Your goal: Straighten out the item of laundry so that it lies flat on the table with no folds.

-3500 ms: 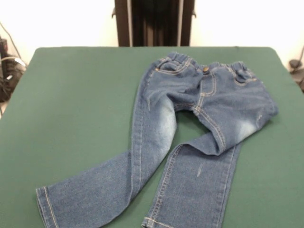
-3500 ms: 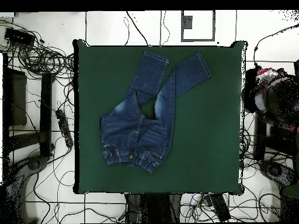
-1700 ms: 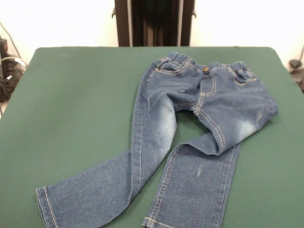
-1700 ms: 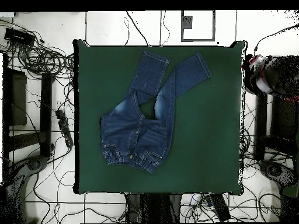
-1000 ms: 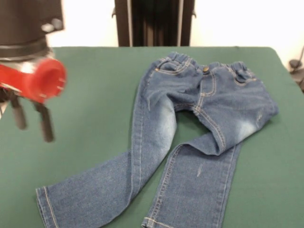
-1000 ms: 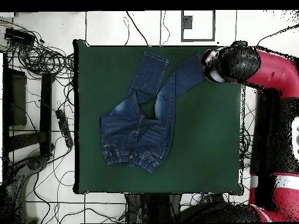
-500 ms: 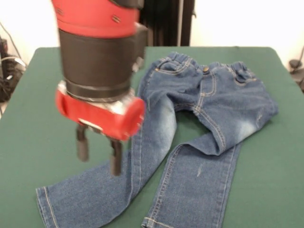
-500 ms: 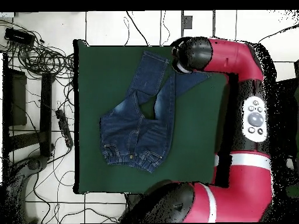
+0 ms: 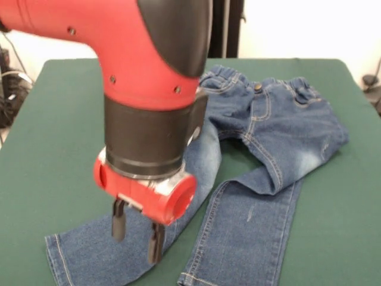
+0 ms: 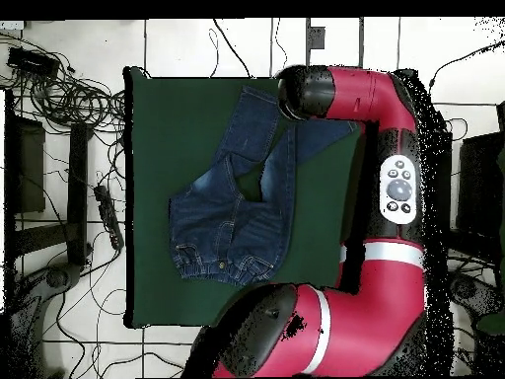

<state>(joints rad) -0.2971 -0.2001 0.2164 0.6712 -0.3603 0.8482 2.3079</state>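
One green counter [image 9: 65, 119] fills the scene, with a red and black arm [image 9: 149, 77] hanging over it. Blue jeans [image 9: 280, 137] lie across the middle, legs apart, one folded under at the knee. Its tool [image 9: 137, 241] hovers over a leg hem, fingers parted, empty. Denim looks soft and heavyish; hems offer good holds.

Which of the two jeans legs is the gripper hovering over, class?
The leg whose cuff lies toward the front view's lower left: the open gripper hangs above it. The other leg, folded at the knee, lies clear of it.
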